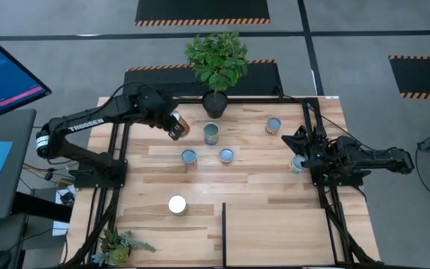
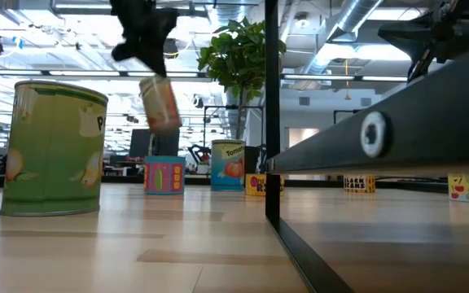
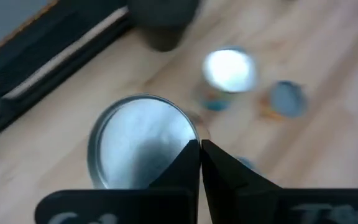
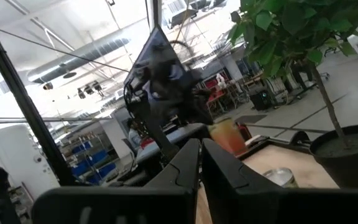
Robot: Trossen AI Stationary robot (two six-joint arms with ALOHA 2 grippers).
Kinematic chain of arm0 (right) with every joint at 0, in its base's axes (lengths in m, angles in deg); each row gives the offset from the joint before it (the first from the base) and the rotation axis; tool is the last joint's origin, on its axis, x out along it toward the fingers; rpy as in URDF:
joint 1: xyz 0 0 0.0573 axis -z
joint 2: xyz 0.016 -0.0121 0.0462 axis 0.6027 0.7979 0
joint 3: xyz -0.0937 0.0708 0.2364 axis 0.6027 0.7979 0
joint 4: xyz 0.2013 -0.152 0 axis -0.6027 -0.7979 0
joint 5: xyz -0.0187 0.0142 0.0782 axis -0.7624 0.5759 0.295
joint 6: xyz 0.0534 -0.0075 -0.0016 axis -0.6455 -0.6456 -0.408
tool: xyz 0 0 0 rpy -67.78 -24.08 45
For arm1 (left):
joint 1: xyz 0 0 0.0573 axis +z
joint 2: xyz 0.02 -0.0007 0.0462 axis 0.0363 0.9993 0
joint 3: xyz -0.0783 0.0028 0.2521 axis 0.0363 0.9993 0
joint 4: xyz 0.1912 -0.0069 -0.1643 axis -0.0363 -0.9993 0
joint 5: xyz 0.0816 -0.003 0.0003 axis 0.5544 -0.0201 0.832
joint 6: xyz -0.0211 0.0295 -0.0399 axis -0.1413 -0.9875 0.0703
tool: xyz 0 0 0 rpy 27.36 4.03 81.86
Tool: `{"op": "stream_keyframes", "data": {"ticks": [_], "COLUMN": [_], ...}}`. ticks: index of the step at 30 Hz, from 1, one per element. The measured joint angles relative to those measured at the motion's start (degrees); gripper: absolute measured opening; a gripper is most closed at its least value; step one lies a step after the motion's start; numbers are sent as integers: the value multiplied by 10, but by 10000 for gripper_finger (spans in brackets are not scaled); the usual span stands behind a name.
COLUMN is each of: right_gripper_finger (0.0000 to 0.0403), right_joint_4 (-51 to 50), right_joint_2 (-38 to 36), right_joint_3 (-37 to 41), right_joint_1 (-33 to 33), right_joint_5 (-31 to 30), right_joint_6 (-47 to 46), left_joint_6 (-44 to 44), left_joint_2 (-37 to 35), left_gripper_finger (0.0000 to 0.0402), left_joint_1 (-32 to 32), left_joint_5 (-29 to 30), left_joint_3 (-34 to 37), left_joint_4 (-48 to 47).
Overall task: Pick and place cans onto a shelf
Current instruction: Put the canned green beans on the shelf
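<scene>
My left gripper is over the table's far left part, shut on an orange-sided can with a silvery top, high above the wood. Several other cans stand on their bases on the table: a teal one, two small ones, one at the far right, one beside my right gripper, and a white-topped one near the front. My right gripper is slightly open and empty at the table's right side. The shelf is the black-barred wood panel at the near right. My left gripper has the can at the edge of its top rim, where the two fingertips meet close together. The fingers come from above, slanting down. The can hangs below them, tilted, lifted clear of the table.
A potted plant in a black pot stands at the far edge just beyond the held can. A small plant lies at the near left corner. An upright black post and slanting bars frame the shelf. A monitor stands off the table's left.
</scene>
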Motion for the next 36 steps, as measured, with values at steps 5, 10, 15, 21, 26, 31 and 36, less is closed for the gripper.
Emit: {"op": "stream_keyframes", "data": {"ticks": [5, 10, 15, 21, 26, 31, 36], "right_gripper_finger": [46, 46, 46, 46, 46, 46, 46], "right_joint_4": [0, 0, 7, 12, 13, 14, 5], "right_joint_2": [0, 0, -1, -9, -9, -9, -9], "right_joint_3": [0, 0, 0, 0, 0, 0, 0], "right_joint_1": [0, 0, 0, -1, 0, 1, 1], "right_joint_5": [0, 0, 0, 0, 3, 5, 6], "right_joint_6": [0, 1, 1, 6, 6, 9, 17], "left_joint_6": [36, 47, 37, 10, -9, -28, -39], "left_joint_2": [3, 16, 82, 217, 324, 425, 516], "left_gripper_finger": [0, 0, 0, 0, 0, 0, 0], "left_joint_1": [-101, -183, -234, -270, -298, -325, -349], "left_joint_5": [21, 45, 43, 36, 32, 10, -2], "left_joint_3": [-61, -83, -84, -185, -324, -467, -597], "left_joint_4": [17, 104, 252, 281, 249, 168, 68]}}
